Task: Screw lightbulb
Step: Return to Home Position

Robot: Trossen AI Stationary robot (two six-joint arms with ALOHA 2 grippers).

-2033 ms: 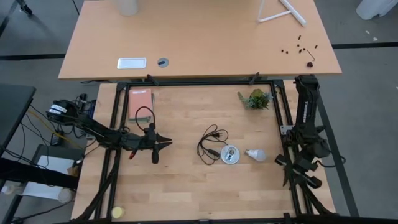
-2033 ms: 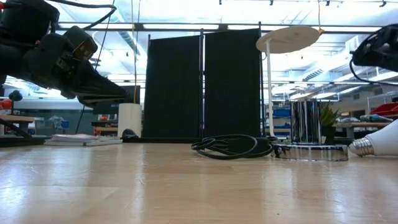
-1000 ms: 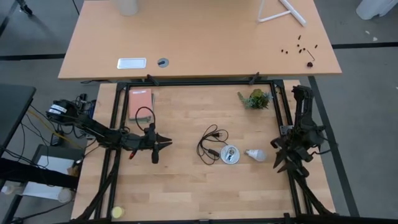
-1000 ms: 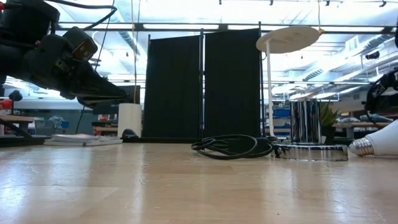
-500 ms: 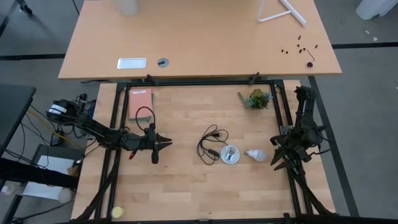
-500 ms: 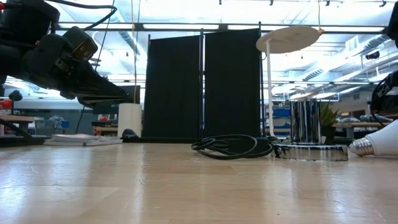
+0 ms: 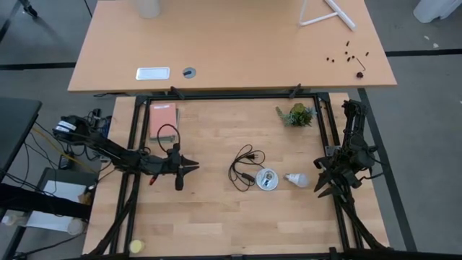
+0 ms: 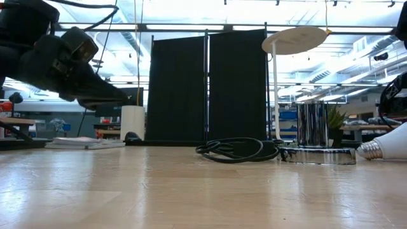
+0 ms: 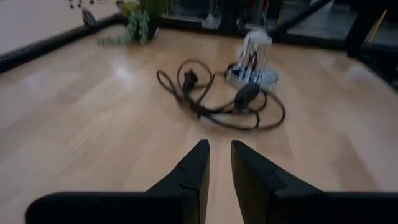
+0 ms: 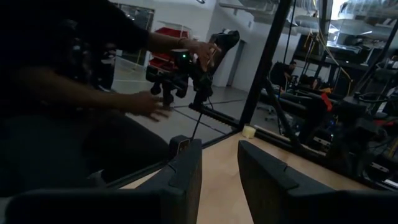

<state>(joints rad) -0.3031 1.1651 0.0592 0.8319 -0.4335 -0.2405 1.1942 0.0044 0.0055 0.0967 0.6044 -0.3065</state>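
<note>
The white lightbulb (image 7: 296, 178) lies on its side on the table, its greyish base toward the socket; the low view shows it at the right edge (image 8: 388, 147). The round silvery socket (image 7: 266, 179) stands just left of it, with its black cord (image 7: 244, 167) coiled to the left; the left wrist view shows both (image 9: 252, 62). My right gripper (image 7: 318, 186) is just right of the bulb, fingers a little apart and empty. My left gripper (image 7: 195, 167) waits at the table's left, pointing at the cord; its fingers (image 9: 219, 155) have a narrow gap and hold nothing.
A small potted plant (image 7: 297, 114) stands at the far right and a reddish book (image 7: 163, 118) at the far left. Black frame rails (image 7: 231, 96) border the table. A small yellow cylinder stands at the near left corner. A person's arms (image 10: 143, 102) show beyond the table.
My right arm has risen from its folded rest at the table's right edge and swung toward the left, bringing its gripper close to the lightbulb. Over the last half second it has held nearly still. The bulb, socket and cord have not moved.
</note>
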